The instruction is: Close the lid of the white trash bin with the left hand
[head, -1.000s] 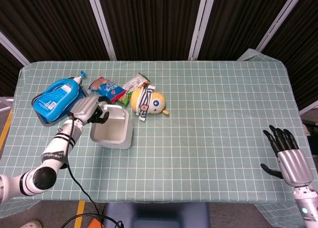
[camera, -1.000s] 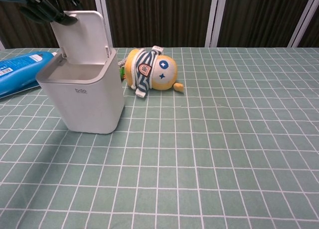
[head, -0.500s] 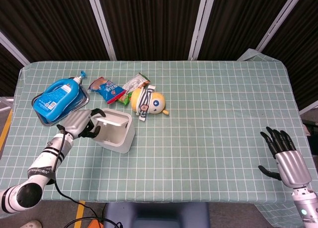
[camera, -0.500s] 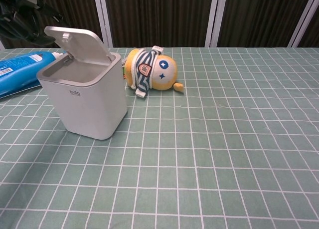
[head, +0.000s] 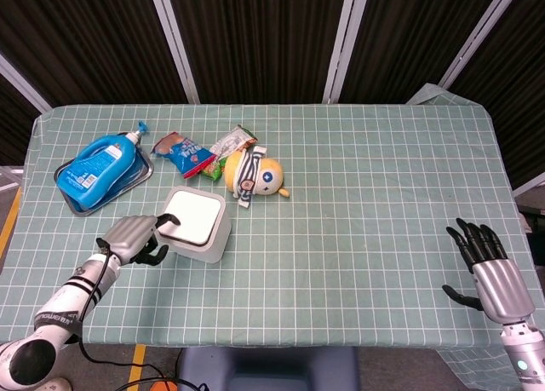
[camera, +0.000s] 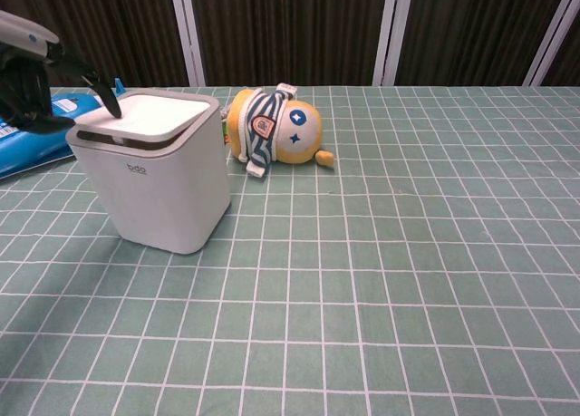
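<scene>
The white trash bin [head: 197, 225] [camera: 156, 185] stands left of centre on the checked cloth, its flat lid [camera: 152, 114] nearly shut, its front edge still a little above the rim. My left hand [head: 134, 238] [camera: 36, 76] is at the bin's left side, near the top. Its dark fingertips [camera: 107, 97] reach to the lid's left edge and hold nothing. Far off at the table's right front edge, my right hand [head: 491, 267] has its fingers spread and is empty; the chest view does not show it.
A yellow plush doll [head: 253, 175] [camera: 275, 129] lies just right of and behind the bin. Snack packets [head: 189, 153] lie behind it. A blue detergent bottle [head: 98, 163] [camera: 36, 131] rests on a tray [head: 137, 179] at the back left.
The lid has swung from upright, through half down, to almost shut. My left hand moved down and toward the front left along the bin. The right hand barely shifted.
</scene>
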Motion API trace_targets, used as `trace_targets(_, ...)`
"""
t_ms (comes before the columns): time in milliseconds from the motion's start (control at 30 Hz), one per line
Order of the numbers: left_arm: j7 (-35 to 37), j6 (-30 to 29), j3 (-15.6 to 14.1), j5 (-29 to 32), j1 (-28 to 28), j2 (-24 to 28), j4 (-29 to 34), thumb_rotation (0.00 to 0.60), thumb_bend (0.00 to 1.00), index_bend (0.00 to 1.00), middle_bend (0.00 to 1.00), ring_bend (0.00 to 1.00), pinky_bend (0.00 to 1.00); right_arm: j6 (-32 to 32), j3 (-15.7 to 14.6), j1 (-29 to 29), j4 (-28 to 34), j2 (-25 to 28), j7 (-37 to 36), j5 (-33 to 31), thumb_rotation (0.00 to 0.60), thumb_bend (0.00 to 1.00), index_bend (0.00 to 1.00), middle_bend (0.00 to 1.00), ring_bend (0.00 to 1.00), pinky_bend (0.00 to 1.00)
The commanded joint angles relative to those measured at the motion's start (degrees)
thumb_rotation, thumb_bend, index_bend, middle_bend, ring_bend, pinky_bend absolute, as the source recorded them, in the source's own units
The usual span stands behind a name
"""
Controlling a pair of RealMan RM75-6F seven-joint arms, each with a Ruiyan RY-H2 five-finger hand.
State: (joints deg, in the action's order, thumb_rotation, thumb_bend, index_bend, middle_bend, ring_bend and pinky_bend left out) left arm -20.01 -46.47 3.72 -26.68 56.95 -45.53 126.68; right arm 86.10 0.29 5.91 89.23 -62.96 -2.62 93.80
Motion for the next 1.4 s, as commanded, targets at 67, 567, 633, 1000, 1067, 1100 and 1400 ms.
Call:
trace_targets(67,0.31,1.12,-1.65,-1.93,-1.27,-0.67,-0.27,0.600,0.53,0.22,1.00,1.00,1.00,-0.14,-0.16,0.04,0.03,0.00,-0.08,0.22,0.600,0.24,0.00,0.00,0.00,0.00)
trace_targets(567,6.82,-6.14,0.77,-15.99,-7.72,-1.79,0.14,0.600,0.53,0.13,1.00,0.96,1.00,0.00,-0.30,-0.09,0.29,0.11,-0.18,0.41,0.600,0.24,0.00,0.00,0.00,0.00)
trace_targets(633,8.65,-10.32,0.91,-23.62,-11.48,-1.08,1.22,0.600,0.53,0.08,0.92,0.86,1.00,0.01,-0.33,-0.12,0.27,0.17,-0.24,0.44,0.600,0.24,0.00,0.00,0.00,0.00)
trace_targets(1000,8.06,-43.58,-14.34,-69.30,-43.78,-8.11,-15.24,0.600,0.52,0.03,0.06,0.01,0.02,-0.52,-0.96,-0.08,0.61,-0.16,0.68,1.14,0.600,0.24,0.00,0.00,0.00,0.00)
trace_targets(1067,8.32,-52.04,-14.97,-72.25,-50.49,-15.74,-24.75,0.600,0.50,0.03,0.00,0.00,0.00,-0.53,-0.97,-0.02,0.57,-0.52,0.98,1.30,0.600,0.24,0.00,0.00,0.00,0.00)
trace_targets(1100,10.40,-54.20,-15.24,-72.40,-52.56,-18.22,-27.89,0.600,0.49,0.03,0.00,0.00,0.00,-0.53,-0.98,-0.03,0.57,-0.64,1.10,1.32,0.600,0.24,0.00,0.00,0.00,0.00)
trace_targets(1400,14.50,-49.44,-14.03,-65.15,-54.76,-17.27,-30.51,0.600,0.46,0.01,0.00,0.00,0.00,-1.38,-1.46,0.07,1.30,-1.03,2.84,1.47,0.600,0.25,0.00,0.00,0.00,0.00)
